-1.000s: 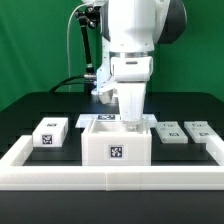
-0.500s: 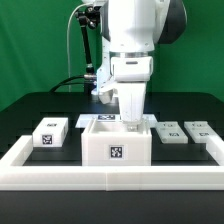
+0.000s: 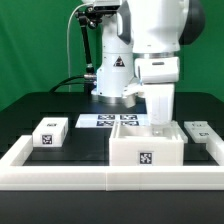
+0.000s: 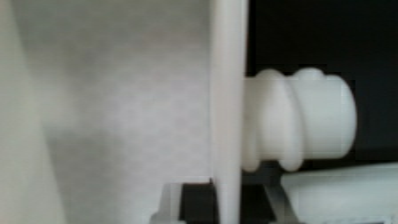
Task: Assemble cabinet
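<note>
The cabinet (image 3: 147, 150) is an open-topped white box with a marker tag on its front, standing just behind the front rail, right of centre in the exterior view. My gripper (image 3: 160, 122) reaches down from above and is shut on the box's upper wall. In the wrist view the thin white wall (image 4: 228, 90) runs between my two dark fingers, with the gripper (image 4: 228, 205) closed on it. A white ridged round part (image 4: 302, 115) shows beside the wall. The fingertips are hidden by the wall in the exterior view.
A small white tagged block (image 3: 50, 132) lies at the exterior view's left. Another tagged block (image 3: 200, 130) lies at the right, close to the cabinet. The marker board (image 3: 100, 120) lies behind. A long white rail (image 3: 100, 176) edges the table's front and sides.
My gripper and the cabinet have moved together toward the exterior view's right. The cabinet now hides one of the two small blocks at the right.
</note>
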